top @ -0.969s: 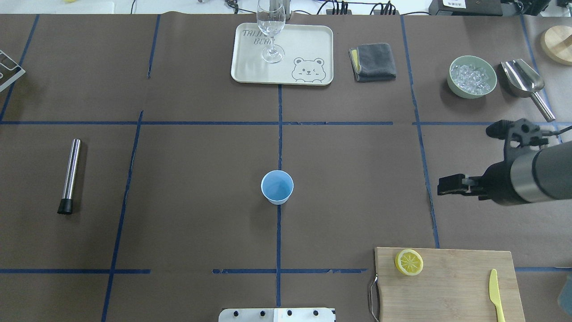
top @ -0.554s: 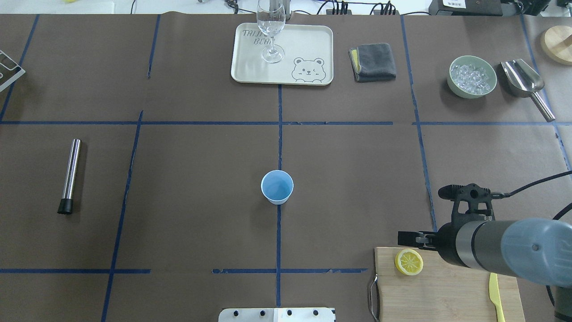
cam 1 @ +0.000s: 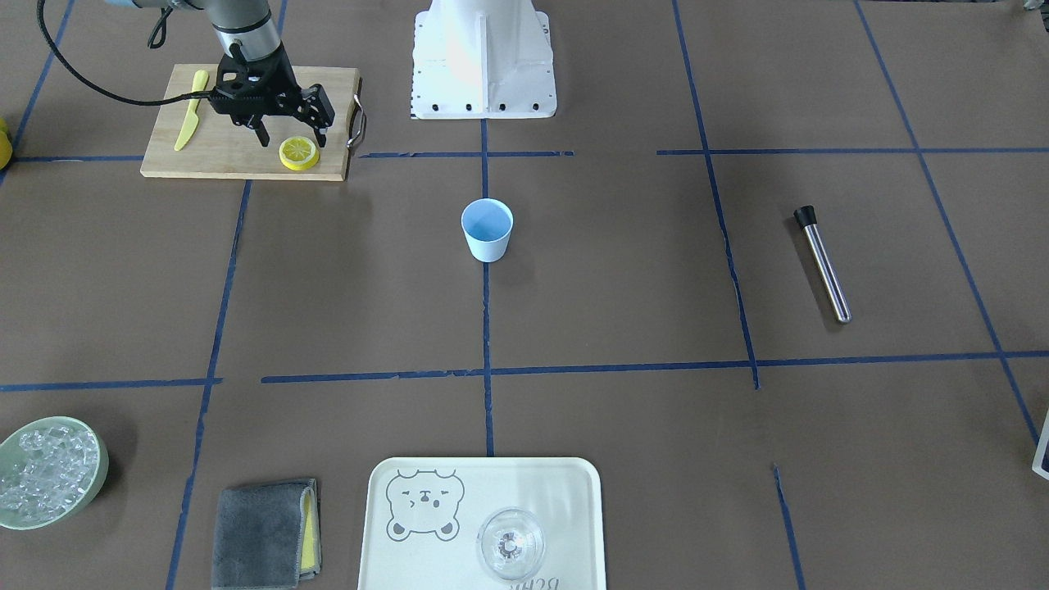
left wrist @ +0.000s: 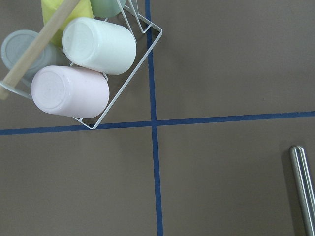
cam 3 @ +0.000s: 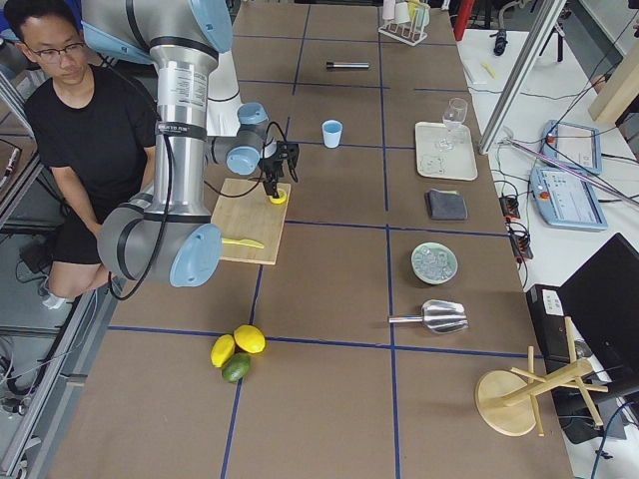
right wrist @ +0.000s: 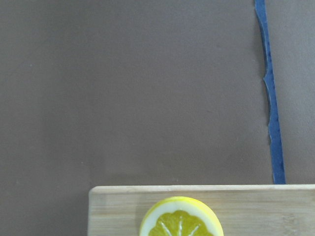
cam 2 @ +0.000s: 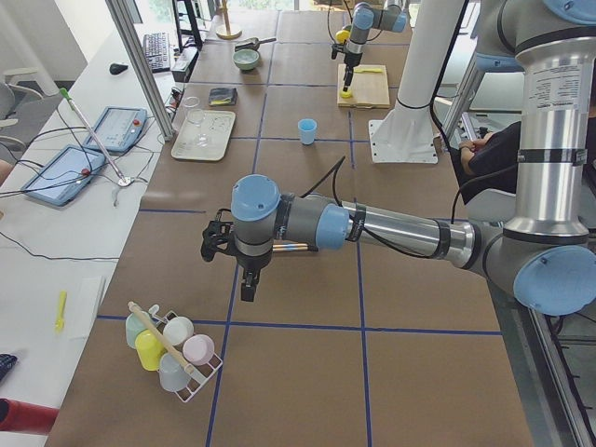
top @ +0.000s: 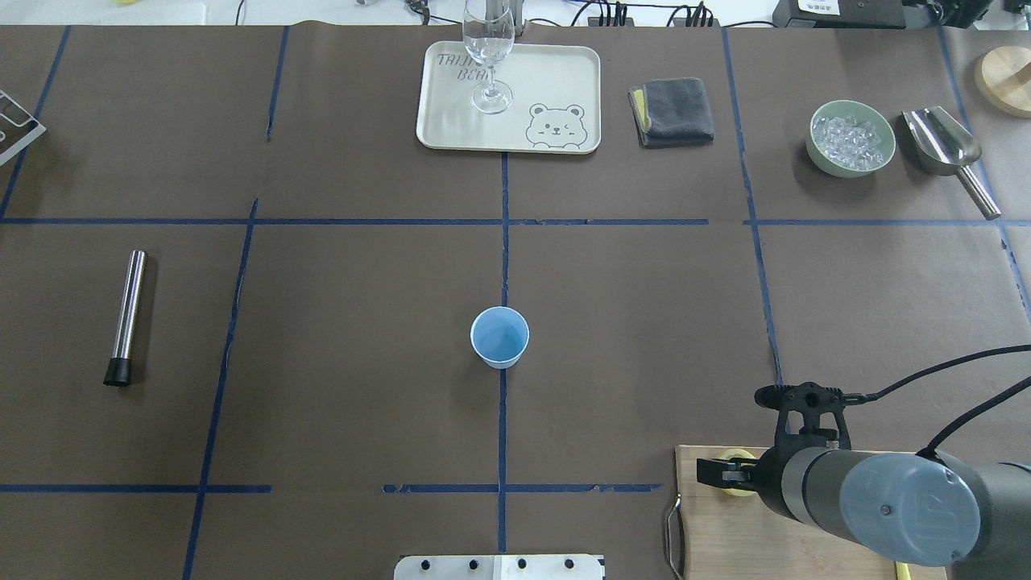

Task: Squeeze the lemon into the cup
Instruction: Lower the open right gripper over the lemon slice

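The lemon [cam 1: 299, 153] slice lies flat on the corner of the wooden cutting board [cam 1: 238, 160] nearest mid-table. My right gripper [cam 1: 292, 138] hangs open just above it, one finger on each side, touching nothing. From overhead the right gripper [top: 725, 474] and wrist cover most of the lemon [top: 733, 458]. The right wrist view shows only the lemon's [right wrist: 180, 221] upper half at the board's [right wrist: 113, 211] edge. The pale blue cup [cam 1: 487, 229] stands upright at mid-table, apart from the gripper. My left gripper [cam 2: 244, 279] hovers by a cup rack; it is open.
A yellow plastic knife [cam 1: 190, 119] lies on the board. A tray [top: 564, 80] holds a wine glass [top: 488, 48]. Farther off are a grey cloth [top: 675, 111], a bowl of ice [top: 850, 137], a scoop [top: 942, 141], a metal rod [top: 127, 314], a rack of cups [left wrist: 83, 64]. A person [cam 3: 95, 130] sits behind the robot.
My right arm has swung from the right middle of the table back to the cutting board. It now sits over the lemon slice and hides most of it from overhead.
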`<action>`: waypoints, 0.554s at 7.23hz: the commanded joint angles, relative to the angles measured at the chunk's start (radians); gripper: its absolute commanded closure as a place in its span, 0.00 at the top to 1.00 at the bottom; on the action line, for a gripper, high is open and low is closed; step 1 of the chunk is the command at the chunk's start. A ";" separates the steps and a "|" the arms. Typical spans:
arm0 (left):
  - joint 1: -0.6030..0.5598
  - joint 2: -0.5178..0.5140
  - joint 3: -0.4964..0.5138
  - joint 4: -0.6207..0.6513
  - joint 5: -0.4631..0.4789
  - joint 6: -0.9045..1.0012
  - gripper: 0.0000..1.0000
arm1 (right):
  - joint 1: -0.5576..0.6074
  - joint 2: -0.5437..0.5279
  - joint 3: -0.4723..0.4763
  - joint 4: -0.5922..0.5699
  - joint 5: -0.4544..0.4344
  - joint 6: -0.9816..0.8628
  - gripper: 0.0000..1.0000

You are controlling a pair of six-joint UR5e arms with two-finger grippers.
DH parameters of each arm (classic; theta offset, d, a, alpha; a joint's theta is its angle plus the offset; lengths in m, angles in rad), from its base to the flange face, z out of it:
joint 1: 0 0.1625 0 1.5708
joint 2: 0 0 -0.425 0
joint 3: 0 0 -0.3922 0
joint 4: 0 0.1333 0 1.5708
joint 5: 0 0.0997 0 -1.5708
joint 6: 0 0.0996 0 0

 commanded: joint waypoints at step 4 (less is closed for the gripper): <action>0.000 0.000 -0.004 -0.001 0.000 0.000 1.00 | -0.022 0.019 -0.031 -0.001 -0.001 0.001 1.00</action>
